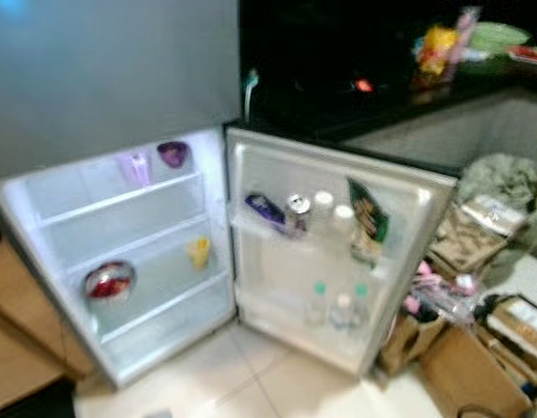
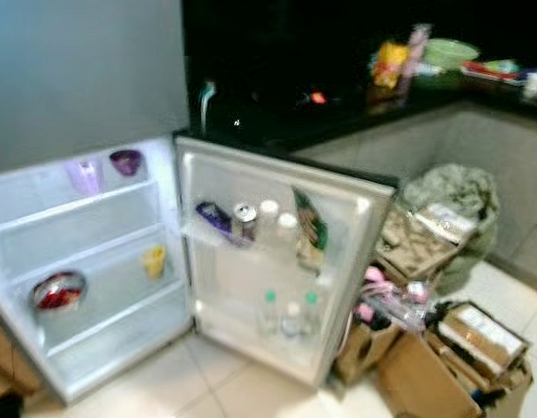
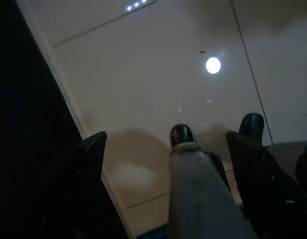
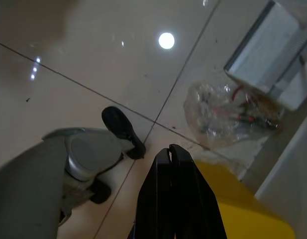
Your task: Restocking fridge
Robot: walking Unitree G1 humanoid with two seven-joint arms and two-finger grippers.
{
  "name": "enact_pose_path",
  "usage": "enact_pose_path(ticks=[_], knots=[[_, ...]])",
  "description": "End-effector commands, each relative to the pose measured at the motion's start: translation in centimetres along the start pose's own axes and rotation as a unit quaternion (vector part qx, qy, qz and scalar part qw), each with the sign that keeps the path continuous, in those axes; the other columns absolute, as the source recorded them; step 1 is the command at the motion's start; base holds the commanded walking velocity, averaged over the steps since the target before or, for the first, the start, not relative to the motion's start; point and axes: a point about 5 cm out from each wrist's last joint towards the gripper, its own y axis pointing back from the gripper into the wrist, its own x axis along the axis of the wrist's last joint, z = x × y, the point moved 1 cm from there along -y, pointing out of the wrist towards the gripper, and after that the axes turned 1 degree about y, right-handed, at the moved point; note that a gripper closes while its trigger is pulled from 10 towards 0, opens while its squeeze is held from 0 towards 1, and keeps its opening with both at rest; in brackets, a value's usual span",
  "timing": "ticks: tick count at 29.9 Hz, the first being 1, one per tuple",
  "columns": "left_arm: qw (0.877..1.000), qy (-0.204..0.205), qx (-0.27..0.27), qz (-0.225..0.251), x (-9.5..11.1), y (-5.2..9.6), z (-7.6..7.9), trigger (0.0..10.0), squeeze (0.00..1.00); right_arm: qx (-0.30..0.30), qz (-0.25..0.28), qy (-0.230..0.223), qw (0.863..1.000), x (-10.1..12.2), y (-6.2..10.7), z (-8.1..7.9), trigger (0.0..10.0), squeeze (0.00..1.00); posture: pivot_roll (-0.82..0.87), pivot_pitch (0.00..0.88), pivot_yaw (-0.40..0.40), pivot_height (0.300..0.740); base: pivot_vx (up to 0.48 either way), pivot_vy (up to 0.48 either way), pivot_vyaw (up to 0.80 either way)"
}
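Observation:
The fridge [image 1: 42,205] stands open and lit, its door [image 1: 407,261] swung out to the right. Its shelves hold a purple cup [image 1: 135,165], a purple bowl [image 1: 172,153], a yellow cup [image 1: 198,252] and a bowl of red food [image 1: 109,281]. The door racks hold a can [image 1: 297,210], white bottles [image 1: 324,207], a green packet [image 1: 368,222], a purple packet [image 1: 265,209] and small water bottles [image 1: 341,306]. My left gripper [image 3: 168,142] hangs open over the floor. My right gripper [image 4: 169,150] hangs shut beside something yellow [image 4: 243,211]; whether it holds that is unclear.
Cardboard boxes and bags [image 1: 477,348] crowd the floor right of the door. A dark counter [image 1: 381,96] with packets runs behind. Wooden furniture [image 1: 16,331] stands at the left. A clear plastic bag [image 4: 228,112] lies on the pale tiled floor [image 1: 242,374].

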Motion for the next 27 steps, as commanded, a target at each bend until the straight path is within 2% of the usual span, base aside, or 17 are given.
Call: enact_pose_path(ticks=[1, 7, 18, 27], knots=[[1.0, -0.009, 0.002, -0.002, -0.2, 0.0, 0.0, 10.0, 0.0, -0.002, 0.014, -0.002, 1.0, 0.7, 0.0, 0.0, 10.0, 0.0, -0.09, 0.0, -0.005, 0.74, 0.0, 0.0, 0.0], [1.0, -0.014, -0.005, -0.001, -0.2, 0.0, 0.1, 10.0, 0.0, 0.0, 0.016, -0.004, 1.0, 0.8, 0.0, 0.0, 10.0, 0.0, -0.09, 0.0, -0.004, 0.74, 0.0, 0.0, 0.0], [1.0, -0.012, -0.012, -0.004, -0.5, 0.0, 0.4, 10.0, 0.0, 0.013, 0.025, -0.014, 0.999, 1.0, 0.0, -0.4, 10.0, 0.0, -0.09, 0.0, -0.001, 0.74, 0.0, -0.418, 0.0], [1.0, -0.011, -0.01, -0.006, -0.6, 0.1, 0.2, 10.0, 0.0, 0.041, 0.054, -0.028, 0.997, 1.8, 0.0, -1.2, 10.0, 0.0, -0.09, 0.0, 0.0, 0.74, 0.0, -0.372, 0.0]])
